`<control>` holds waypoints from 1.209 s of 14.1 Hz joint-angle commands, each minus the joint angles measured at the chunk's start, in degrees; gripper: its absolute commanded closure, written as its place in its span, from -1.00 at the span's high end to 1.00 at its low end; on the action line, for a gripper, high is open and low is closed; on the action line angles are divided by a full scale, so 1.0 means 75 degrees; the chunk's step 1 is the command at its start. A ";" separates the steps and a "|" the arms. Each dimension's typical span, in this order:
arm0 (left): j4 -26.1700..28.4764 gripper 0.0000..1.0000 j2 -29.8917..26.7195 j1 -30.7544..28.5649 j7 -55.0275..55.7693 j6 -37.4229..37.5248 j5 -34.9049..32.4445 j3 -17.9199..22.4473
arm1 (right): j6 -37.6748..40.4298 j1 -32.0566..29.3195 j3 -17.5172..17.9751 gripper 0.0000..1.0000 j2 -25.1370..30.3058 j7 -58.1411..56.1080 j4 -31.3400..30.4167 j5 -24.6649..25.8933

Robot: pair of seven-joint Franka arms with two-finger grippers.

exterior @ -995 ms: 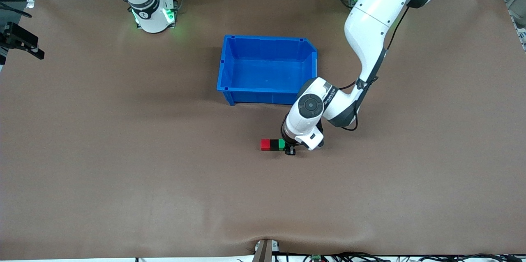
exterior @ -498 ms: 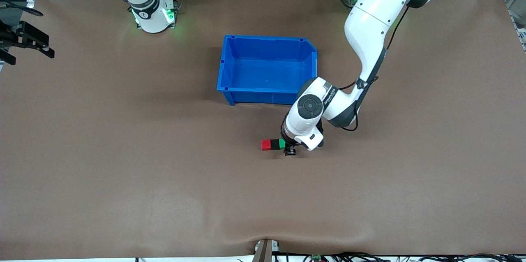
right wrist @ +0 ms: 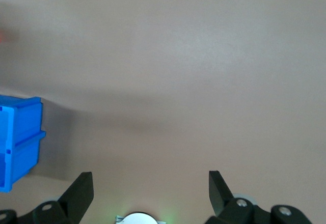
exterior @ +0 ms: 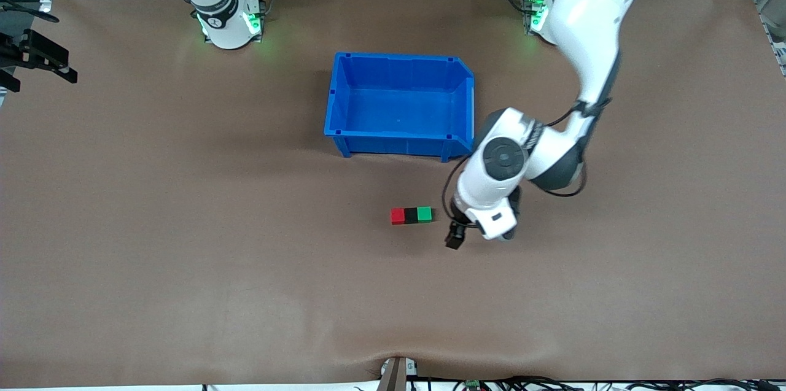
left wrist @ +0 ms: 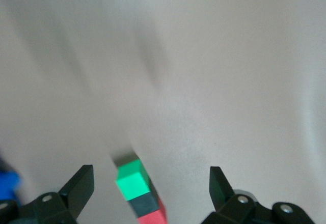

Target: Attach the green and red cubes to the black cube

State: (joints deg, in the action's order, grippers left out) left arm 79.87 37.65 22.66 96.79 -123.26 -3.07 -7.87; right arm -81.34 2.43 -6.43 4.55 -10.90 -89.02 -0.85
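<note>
The red cube (exterior: pixel 397 215), the black cube (exterior: pixel 410 215) and the green cube (exterior: pixel 424 214) lie joined in one row on the table, black in the middle. My left gripper (exterior: pixel 454 239) is open and empty, over the table just off the row's green end. In the left wrist view the green cube (left wrist: pixel 133 180), the black cube (left wrist: pixel 145 205) and the red cube (left wrist: pixel 153 217) show between the open fingers of the left gripper (left wrist: pixel 150 177), free of them. My right gripper (exterior: pixel 43 58) is open and empty at the right arm's end of the table; its wrist view (right wrist: pixel 150 183) shows table and a corner of the blue bin.
An empty blue bin (exterior: pixel 399 142) stands farther from the front camera than the cube row; its corner shows in the right wrist view (right wrist: pixel 18 145). Brown table surface (exterior: pixel 245 268) lies all around the row.
My left gripper has let go of the green cube and drawn away from the row toward the left arm's end. The row stays put. The right gripper shifted slightly.
</note>
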 commanded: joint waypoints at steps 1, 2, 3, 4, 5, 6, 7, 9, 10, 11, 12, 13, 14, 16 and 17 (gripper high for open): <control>0.0320 1.00 -0.1034 -0.0488 -0.1800 0.1008 0.0000 -0.0005 | 0.0193 -0.0137 0.0236 1.00 -0.0020 0.0643 0.0139 0.0113; 0.0319 1.00 -0.1268 -0.0664 -0.2445 0.1337 0.0000 -0.0005 | 0.0182 -0.0125 0.0236 1.00 -0.0020 0.0645 0.0139 0.0125; 0.0319 1.00 -0.1456 -0.0839 -0.2985 0.1526 0.0000 0.0007 | 0.0170 -0.0137 0.0236 1.00 -0.0020 0.0645 0.0150 0.0125; 0.0319 1.00 -0.1655 -0.1050 -0.3409 0.1714 0.0000 0.0007 | 0.0158 -0.0137 0.0236 1.00 -0.0020 0.0645 0.0150 0.0136; 0.0319 1.00 -0.1854 -0.1284 -0.3819 0.1936 0.0000 -0.0005 | 0.0170 -0.0125 0.0236 1.00 -0.0020 0.0645 0.0150 0.0137; 0.0319 1.00 -0.2077 -0.1484 -0.4299 0.2217 0.0000 0.0007 | 0.0170 -0.0125 0.0236 1.00 -0.0020 0.0645 0.0150 0.0137; 0.0319 1.00 -0.2288 -0.1683 -0.4849 0.2509 0.0000 0.0007 | 0.0170 -0.0125 0.0236 1.00 -0.0020 0.0645 0.0150 0.0148; 0.0319 1.00 -0.2733 -0.2140 -0.6078 0.2897 0.0000 -0.0016 | 0.0170 -0.0125 0.0236 1.00 -0.0020 0.0645 0.0150 0.0171; 0.0319 1.00 -0.2979 -0.2246 -0.6641 0.3166 0.0011 -0.0005 | 0.0170 -0.0125 0.0236 1.00 -0.0020 0.0656 0.0150 0.0195; 0.0319 1.00 -0.3179 -0.2410 -0.7169 0.3482 0.0000 -0.0005 | 0.0170 -0.0137 0.0236 1.00 -0.0020 0.0656 0.0150 0.0195; 0.0331 1.00 -0.3343 -0.2574 -0.7697 0.3740 0.0000 -0.0016 | 0.0170 -0.0148 0.0236 1.00 -0.0032 0.0656 0.0150 0.0207; 0.0331 1.00 -0.3484 -0.2668 -0.8247 0.3975 0.0000 -0.0005 | 0.0170 -0.0160 0.0225 1.00 -0.0032 0.0656 0.0150 0.0207; 0.0354 1.00 -0.3659 -0.2785 -0.8728 0.4163 0.0000 -0.0005 | 0.0170 -0.0183 0.0224 1.00 -0.0032 0.0645 0.0150 0.0207; 0.0366 1.00 -0.3906 -0.2961 -0.9258 0.4456 0.0000 -0.0005 | 0.0146 -0.0195 0.0213 1.00 -0.0044 0.0656 0.0150 0.0207; 0.0390 1.00 -0.3988 -0.3032 -0.9469 0.4527 0.0000 -0.0028 | 0.0158 -0.0172 0.0224 1.00 -0.0044 0.0656 0.0150 0.0195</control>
State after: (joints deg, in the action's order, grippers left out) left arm 80.53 10.37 1.15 29.25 -90.34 -3.07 -7.56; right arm -80.89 2.20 -5.75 4.55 -6.72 -88.92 -0.10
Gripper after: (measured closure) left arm 0.000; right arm 0.000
